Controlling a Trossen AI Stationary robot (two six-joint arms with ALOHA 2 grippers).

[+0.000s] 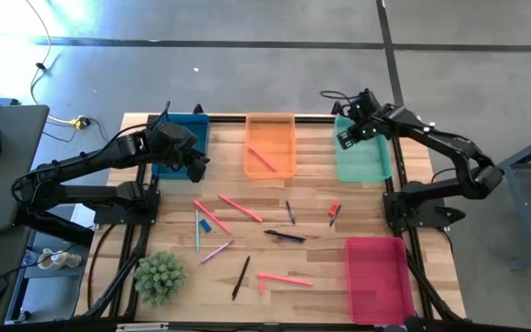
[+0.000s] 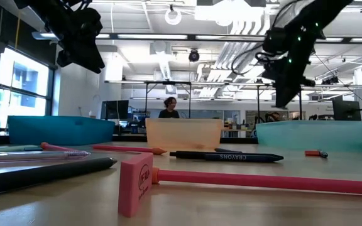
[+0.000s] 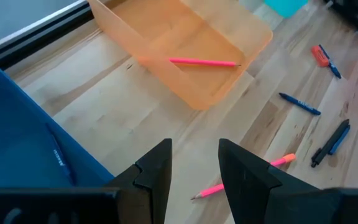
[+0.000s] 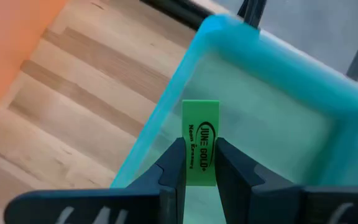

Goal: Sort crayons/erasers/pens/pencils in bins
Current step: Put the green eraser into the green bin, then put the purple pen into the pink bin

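Right gripper (image 1: 347, 138) at upper right of the high view, over the left side of the teal-green bin (image 1: 365, 162); fingers (image 4: 173, 163) clamped on a green eraser (image 4: 200, 142), printed label facing the wrist camera, block standing upright between the pads above the bin's floor. Left gripper (image 1: 194, 166) at upper left of centre, by the right edge of the dark blue bin (image 1: 181, 129); fingers (image 3: 157, 171) parted with a clear gap, nothing between them, bare wood below. Orange bin (image 1: 270, 123) at top centre, holding one salmon-pink stick (image 1: 262, 160) lying aslant. Red-pink bin (image 1: 376, 277) at lower right. Loose on the table (image 1: 321, 267), centre of frame: a long salmon-pink stick (image 1: 240, 208); a shorter one (image 1: 212, 218) to its left, beside a thin teal stick (image 1: 196, 231); a dark pen (image 1: 284, 236) just right of centre; a small dark pen (image 1: 290, 213) above it; a red-orange eraser (image 1: 334, 209) touching or just beside another short dark pen, cannot tell which. Lower down: a purple pen (image 1: 217, 251), a black pen (image 1: 241, 277), a salmon-pink stick (image 1: 284, 278) at bottom centre. Green spiky ball-shaped plant (image 1: 160, 275) at lower left. Low view: a pink eraser block (image 2: 136, 183) in the foreground against the end of a pink stick; a person (image 2: 168, 108) far behind the orange bin.
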